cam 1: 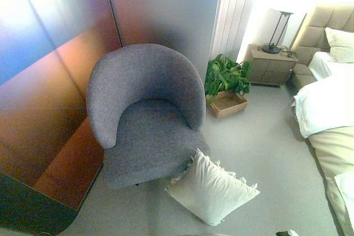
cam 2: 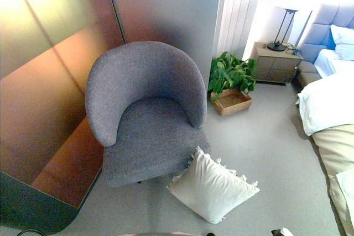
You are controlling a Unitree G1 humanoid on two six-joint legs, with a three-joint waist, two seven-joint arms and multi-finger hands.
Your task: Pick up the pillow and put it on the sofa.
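Observation:
A white square pillow (cam 1: 212, 188) with fringed corners lies on the grey floor and leans against the front right of the sofa. The sofa is a grey round-backed armchair (cam 1: 145, 115) with an empty seat, and it stands against the glossy wall. Only a small dark and white part of my right hand (cam 1: 286, 233) shows at the bottom edge, to the right of the pillow and apart from it. It also shows in the right eye view (cam 2: 280, 231). My left hand shows in no view.
A potted green plant (cam 1: 226, 75) in a wooden tray (cam 1: 228, 104) stands behind the armchair on the right. A bedside cabinet (cam 1: 270, 64) with a lamp (cam 1: 278, 26) is further back. A bed with white covers (cam 1: 326, 109) fills the right side.

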